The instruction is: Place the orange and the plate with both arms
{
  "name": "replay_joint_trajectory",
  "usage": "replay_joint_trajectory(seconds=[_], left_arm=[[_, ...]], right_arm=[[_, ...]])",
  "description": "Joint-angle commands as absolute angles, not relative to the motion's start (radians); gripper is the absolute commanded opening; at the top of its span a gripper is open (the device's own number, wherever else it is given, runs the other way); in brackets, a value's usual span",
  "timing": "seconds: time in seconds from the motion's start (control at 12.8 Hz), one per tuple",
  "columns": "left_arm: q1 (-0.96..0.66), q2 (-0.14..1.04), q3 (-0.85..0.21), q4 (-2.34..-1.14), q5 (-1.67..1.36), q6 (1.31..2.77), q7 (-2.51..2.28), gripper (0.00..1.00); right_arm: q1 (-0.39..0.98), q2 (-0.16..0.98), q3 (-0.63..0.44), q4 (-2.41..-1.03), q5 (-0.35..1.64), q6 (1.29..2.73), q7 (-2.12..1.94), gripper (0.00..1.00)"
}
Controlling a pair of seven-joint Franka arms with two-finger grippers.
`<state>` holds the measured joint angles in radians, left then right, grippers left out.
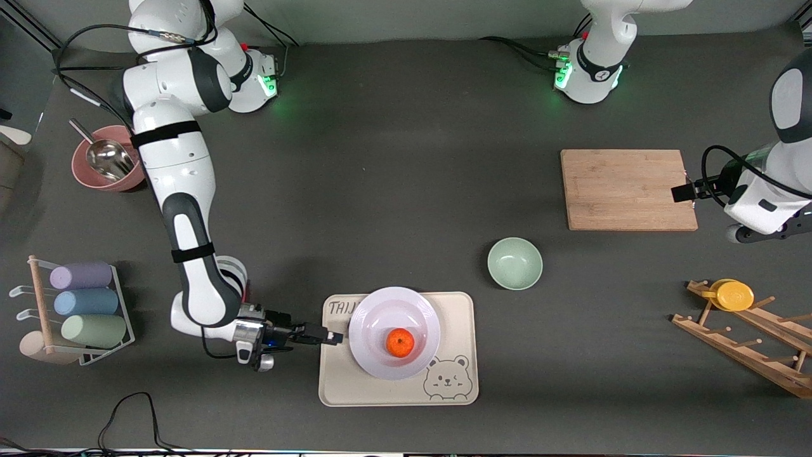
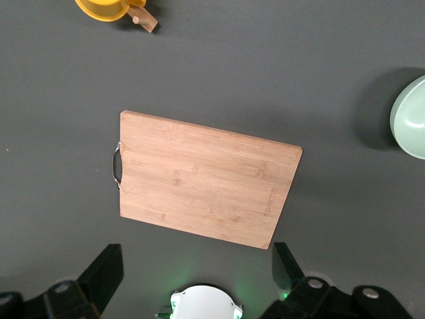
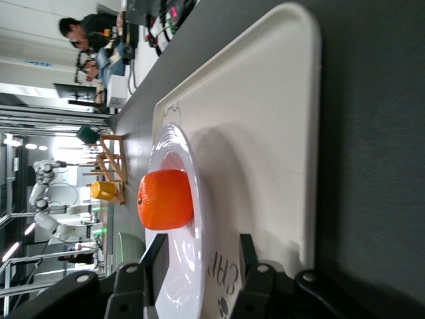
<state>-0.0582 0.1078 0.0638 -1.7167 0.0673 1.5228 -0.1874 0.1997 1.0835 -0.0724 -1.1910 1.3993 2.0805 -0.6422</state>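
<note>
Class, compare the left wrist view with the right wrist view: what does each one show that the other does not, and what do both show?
Only the left wrist view shows the wooden cutting board, with the open left gripper above it.

Only the right wrist view shows the orange sitting on the plate, the plate on the cream tray, and the open right gripper at the plate's rim.

Both show the green bowl and the yellow item on the wooden rack.

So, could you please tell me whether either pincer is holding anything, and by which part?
The right pincer is just short of the plate's rim on the tray, fingers open, not clamped. The left pincer hangs open over the cutting board. Nothing is held.
</note>
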Motion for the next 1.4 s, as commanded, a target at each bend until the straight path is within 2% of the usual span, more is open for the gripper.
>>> replay_joint_trajectory(seconds=[0.0, 0.23, 0.39, 0.62, 0.78, 1.01, 1.17, 1.32], left_arm=[[-0.055, 0.12, 0.061, -1.694, 0.077, 1.503, -0.173, 1.0], [-0.054, 0.121, 0.061, -1.694, 0.077, 1.505, -0.173, 1.0], [-0.054, 0.123, 0.061, -1.694, 0.077, 1.505, -0.172, 1.0], [-0.054, 0.123, 0.061, -1.694, 0.077, 1.505, -0.172, 1.0], [-0.054, 0.121, 0.061, -1.694, 0.077, 1.505, -0.172, 1.0], [-0.054, 0.123, 0.061, -1.694, 0.077, 1.505, -0.172, 1.0], [-0.054, 0.121, 0.061, -1.694, 0.077, 1.502, -0.173, 1.0], [-0.055, 0.111, 0.061, -1.692, 0.077, 1.502, -0.176, 1.0]], right_arm=[[0.178, 0.944, -0.072, -1.285, 1.229, 2.068, -0.481, 0.53], [0.16, 0.786, -0.074, -1.368, 1.0, 2.014, -0.304, 0.6], [0.135, 0.676, -0.074, -1.381, 0.768, 1.921, -0.261, 0.68], [0.132, 0.507, -0.084, -1.384, 0.43, 1.76, -0.223, 0.73], [0.124, 0.407, -0.09, -1.39, 0.271, 1.672, -0.212, 1.0], [0.124, 0.238, -0.094, -1.443, 0.06, 1.614, -0.186, 1.0], [0.097, 0.152, -0.094, -1.491, 0.028, 1.591, -0.152, 1.0], [0.089, 0.114, -0.095, -1.502, -0.01, 1.556, -0.15, 1.0]])
